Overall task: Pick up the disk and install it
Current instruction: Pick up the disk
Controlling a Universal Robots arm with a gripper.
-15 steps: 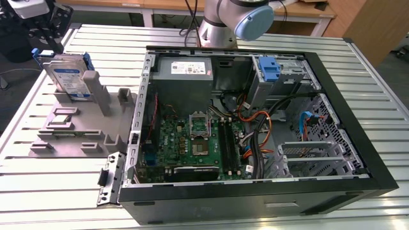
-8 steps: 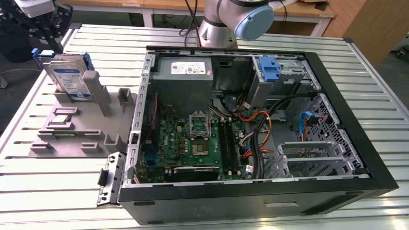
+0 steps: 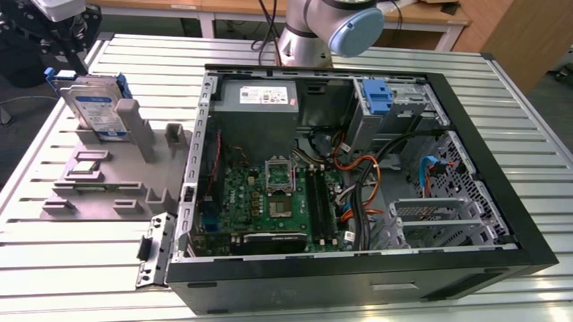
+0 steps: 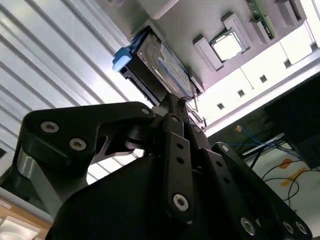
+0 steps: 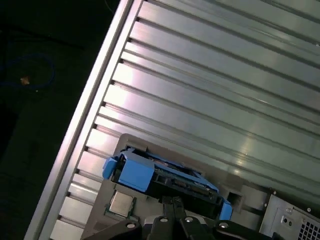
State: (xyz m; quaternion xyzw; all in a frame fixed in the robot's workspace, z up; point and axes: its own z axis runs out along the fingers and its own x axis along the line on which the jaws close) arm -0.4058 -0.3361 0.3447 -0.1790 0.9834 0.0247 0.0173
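— How many disks are showing in the exterior view?
— One. The disk point(image 3: 94, 104) is standing on edge in a slot of the grey plastic holder point(image 3: 130, 131), at the exterior view's left, on the ribbed metal table point(image 3: 54, 268). It is flat and silver, with a white-and-blue label inside a blue carrier. The single gripper point(image 3: 63, 47) is hovering just above it, well apart from the open black computer case point(image 3: 358, 285).
— Is anything else blue?
— One upright blue bracket point(image 3: 378, 97) is sitting on the metal drive cage inside the case. One square chip point(image 3: 83, 168) is lying flat in the holder.
— And the second wrist view?
— The gripper's point(image 4: 175, 100) black linkages are converging toward the disk point(image 4: 160, 62). The jaws are looking pressed together and are pinching nothing.
— And the first wrist view?
— The gripper point(image 5: 172, 201) is pointing at the disk's point(image 5: 170, 182) blue edge, and the chip point(image 5: 120, 204) is lying just beside the disk.
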